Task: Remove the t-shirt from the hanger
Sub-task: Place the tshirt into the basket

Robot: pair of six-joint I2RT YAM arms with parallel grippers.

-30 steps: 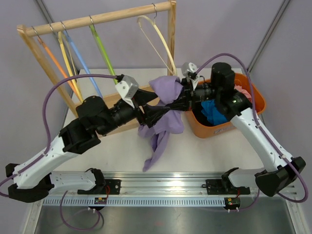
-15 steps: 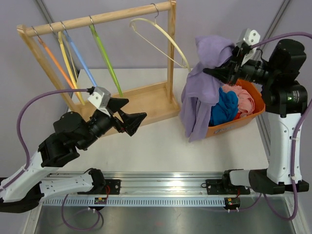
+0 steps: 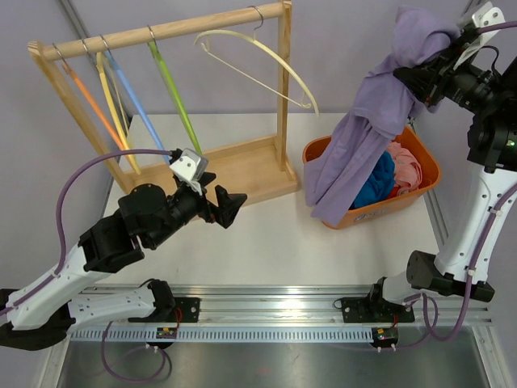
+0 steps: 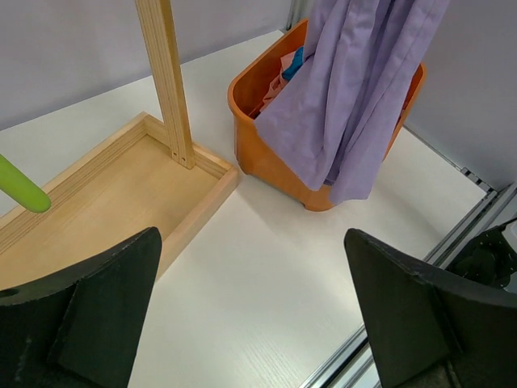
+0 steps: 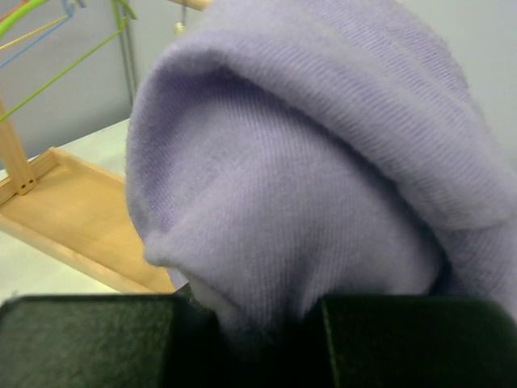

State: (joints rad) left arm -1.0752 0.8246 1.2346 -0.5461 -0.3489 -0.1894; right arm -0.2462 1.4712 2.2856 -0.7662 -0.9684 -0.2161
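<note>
The purple t-shirt (image 3: 380, 105) hangs bunched from my right gripper (image 3: 414, 78), which is shut on its top, high at the right. Its lower end drapes over the near rim of the orange basket (image 3: 404, 204). In the right wrist view the t-shirt (image 5: 307, 186) fills the frame, pinched at the right gripper (image 5: 250, 339). The cream hanger (image 3: 266, 56) hangs bare and tilted on the wooden rack's rail. My left gripper (image 3: 224, 206) is open and holds nothing, high over the table in front of the rack. In the left wrist view the left gripper (image 4: 258, 315) faces the t-shirt (image 4: 355, 89) and basket (image 4: 258, 153).
The wooden rack (image 3: 166, 31) stands at the back left with orange, yellow, blue and green hangers (image 3: 174, 89) on its rail. Its tray-like base (image 4: 105, 194) and right post (image 4: 166, 81) lie close ahead of the left gripper. Blue and pink clothes (image 3: 386, 171) fill the basket.
My right arm has carried the t-shirt up and to the right, off the hanger and above the basket. My left gripper opened wider and drew back to the left. The hanger swings bare.
</note>
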